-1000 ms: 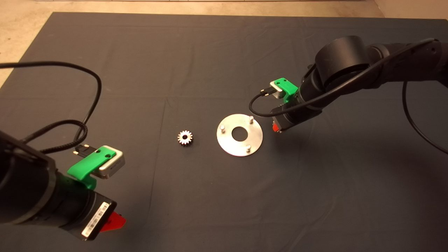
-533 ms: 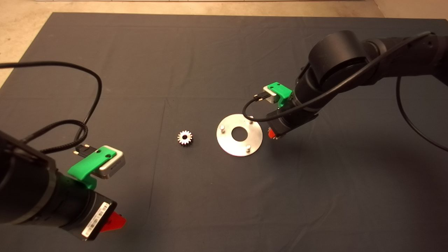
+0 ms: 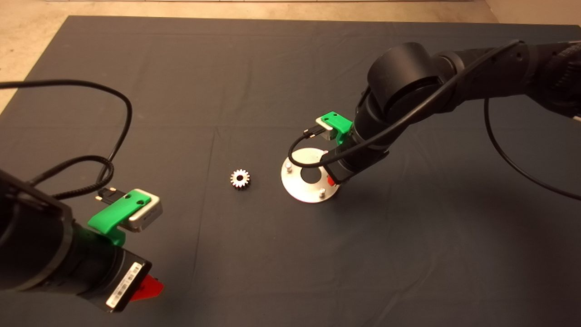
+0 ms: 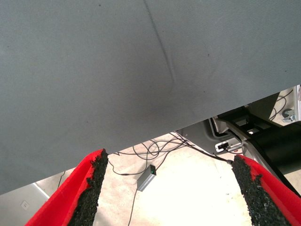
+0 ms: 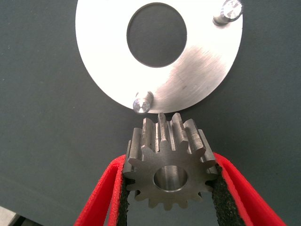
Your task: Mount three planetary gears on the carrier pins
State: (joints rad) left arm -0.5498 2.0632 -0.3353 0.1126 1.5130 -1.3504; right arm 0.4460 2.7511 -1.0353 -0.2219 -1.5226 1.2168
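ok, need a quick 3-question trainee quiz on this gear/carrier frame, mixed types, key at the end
1. True or false: the right gripper is shut on a gear.
2. How many pins on the disc carry a gear? A) none B) one C) two
3. Where does the loose gear lie in the head view?

Key
1. True.
2. A; every pin in view, such as this pin, is bare.
3. On the mat, left of the disc, apart from it.

The left gripper waits open at the mat's edge.

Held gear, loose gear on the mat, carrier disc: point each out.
held gear (image 5: 170,165): right wrist view, on its face beside the bore.
loose gear (image 3: 239,178): head view, on its toothed top.
carrier disc (image 5: 197,70): right wrist view, on its bare plate.
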